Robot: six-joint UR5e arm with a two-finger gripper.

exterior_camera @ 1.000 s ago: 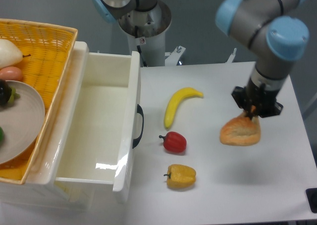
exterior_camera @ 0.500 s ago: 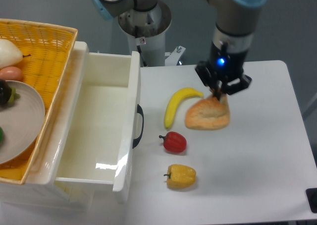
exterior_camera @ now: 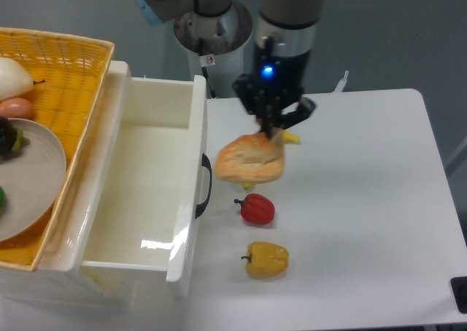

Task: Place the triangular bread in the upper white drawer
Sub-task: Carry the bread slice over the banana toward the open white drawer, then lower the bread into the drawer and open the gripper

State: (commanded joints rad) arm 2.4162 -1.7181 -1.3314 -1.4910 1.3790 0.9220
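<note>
My gripper (exterior_camera: 273,130) is shut on the top edge of the triangular bread (exterior_camera: 249,160), a golden-brown wedge-shaped roll. It hangs in the air above the table, just right of the front of the upper white drawer (exterior_camera: 143,192). The drawer is pulled open, with a dark curved handle (exterior_camera: 204,185) on its front, and its inside is bare. The bread hides most of a yellow banana (exterior_camera: 292,137) on the table beneath it.
A red pepper (exterior_camera: 256,209) and a yellow bell pepper (exterior_camera: 266,259) lie on the white table right of the drawer front. A yellow wicker basket (exterior_camera: 69,83) with a grey plate (exterior_camera: 33,178) and produce sits at the left on top of the drawer unit. The robot base (exterior_camera: 213,32) stands behind.
My gripper has carried the bread leftward, from the right side of the table, over the banana, to just beside the drawer front. The bread is higher off the table now.
</note>
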